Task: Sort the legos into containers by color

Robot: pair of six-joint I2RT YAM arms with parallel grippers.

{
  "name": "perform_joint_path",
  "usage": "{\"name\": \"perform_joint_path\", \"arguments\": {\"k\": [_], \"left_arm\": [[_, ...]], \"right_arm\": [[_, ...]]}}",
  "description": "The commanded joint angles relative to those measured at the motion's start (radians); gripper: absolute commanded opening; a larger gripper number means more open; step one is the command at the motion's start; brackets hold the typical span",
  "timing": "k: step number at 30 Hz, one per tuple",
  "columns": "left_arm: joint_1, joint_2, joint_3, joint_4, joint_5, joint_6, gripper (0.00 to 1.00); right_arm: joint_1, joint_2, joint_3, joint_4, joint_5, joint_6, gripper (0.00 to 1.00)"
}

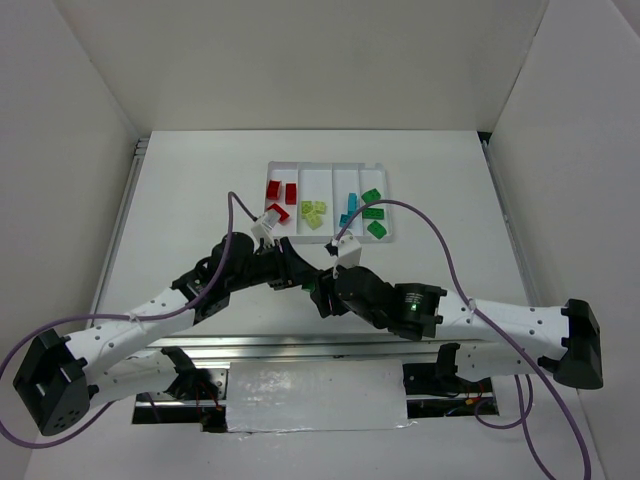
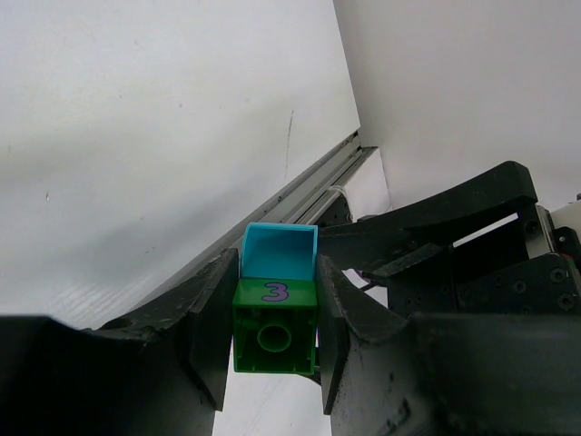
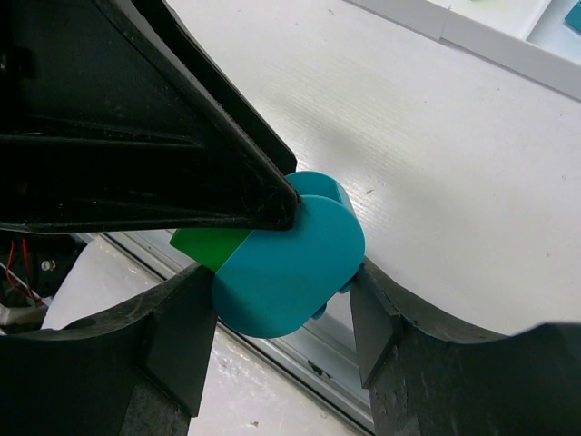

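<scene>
My left gripper (image 2: 276, 277) is shut on a green brick (image 2: 275, 338) marked "3", with a rounded cyan brick (image 2: 280, 252) joined to its far end. In the right wrist view my right gripper (image 3: 280, 277) is closed around that cyan brick (image 3: 290, 263), both pads touching its sides; the green brick (image 3: 207, 243) shows behind it under a left finger (image 3: 182, 136). From above, the two grippers (image 1: 300, 272) (image 1: 322, 290) meet at mid-table, hiding the pair. The white tray (image 1: 330, 163) beyond holds red (image 1: 273, 190), yellow-green (image 1: 313, 213), cyan (image 1: 349, 205) and green (image 1: 373, 212) bricks in separate compartments.
A metal rail (image 1: 320, 345) runs along the near table edge just under the grippers. White walls enclose the table on three sides. Purple cables (image 1: 440, 235) loop over both arms.
</scene>
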Motion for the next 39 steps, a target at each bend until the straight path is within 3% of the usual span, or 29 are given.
{"name": "perform_joint_path", "arguments": {"k": [1,6,12,18,24,26,32,35,39], "left_arm": [[-0.020,-0.006,0.022,0.108,0.140,-0.016,0.00],[-0.020,-0.020,0.006,0.165,0.161,-0.026,0.00],[-0.018,-0.035,0.021,0.153,0.158,-0.014,0.00],[0.003,-0.070,0.059,0.118,0.200,0.023,0.00],[0.019,-0.093,0.072,0.099,0.217,0.035,0.00],[0.025,-0.095,0.067,0.107,0.221,0.029,0.00],[0.042,-0.096,0.050,0.131,0.231,0.015,0.00],[0.046,-0.093,0.059,0.087,0.188,0.032,0.00],[0.072,-0.075,0.084,-0.108,-0.030,0.091,0.00]], "right_arm": [[-0.012,0.016,0.035,0.053,0.100,0.012,0.22],[-0.012,-0.030,-0.016,0.113,0.048,0.001,0.27],[-0.012,-0.034,-0.022,0.108,-0.009,-0.055,0.18],[-0.012,-0.064,-0.088,0.131,-0.064,-0.122,0.16],[-0.013,-0.107,-0.134,0.145,-0.023,-0.125,0.13],[-0.018,-0.104,-0.134,0.142,0.003,-0.112,0.06],[-0.025,-0.092,-0.146,0.157,0.008,-0.102,0.05],[-0.056,-0.090,-0.152,0.163,0.033,-0.071,0.04],[-0.130,-0.122,-0.167,0.160,0.012,-0.004,0.06]]}}
